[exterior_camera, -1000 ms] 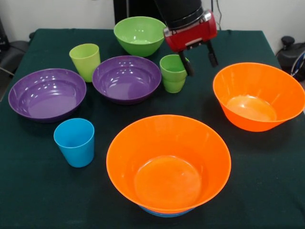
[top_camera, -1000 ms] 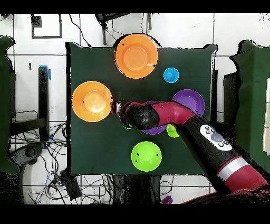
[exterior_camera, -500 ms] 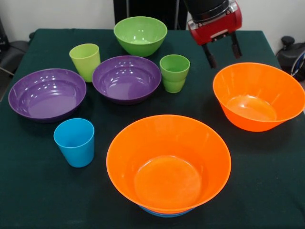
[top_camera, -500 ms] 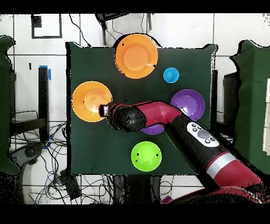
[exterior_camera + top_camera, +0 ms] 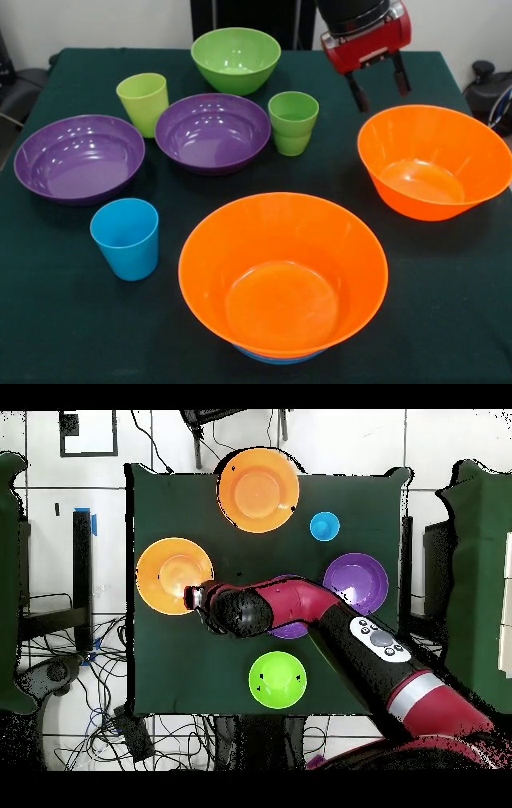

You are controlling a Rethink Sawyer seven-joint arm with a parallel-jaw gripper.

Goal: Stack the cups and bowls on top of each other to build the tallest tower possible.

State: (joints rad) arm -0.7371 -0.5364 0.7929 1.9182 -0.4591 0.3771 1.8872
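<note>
My gripper (image 5: pixel 382 94) hangs open and empty over the far rim of the right orange bowl (image 5: pixel 436 160), touching nothing. A second big orange bowl (image 5: pixel 282 272) sits at the front on a blue bowl, of which only a rim sliver (image 5: pixel 272 358) shows. The ridged green cup (image 5: pixel 293 122), yellow-green cup (image 5: pixel 144 102), sky blue cup (image 5: pixel 126 238), two purple bowls (image 5: pixel 213 132) (image 5: pixel 78 158) and the green bowl (image 5: pixel 236 58) stand apart. The small red bowl is hidden. In the overhead view the gripper (image 5: pixel 190 596) is beside an orange bowl (image 5: pixel 172 574).
The table carries a dark green cloth (image 5: pixel 448 304). In the overhead view my arm (image 5: pixel 330 619) lies across the table's middle and hides the green cups and most of one purple bowl. Cables lie on the floor around the table.
My gripper has left the ridged green cup and moved to the right in the front view, to the far rim of the right orange bowl. The cups and bowls have not moved.
</note>
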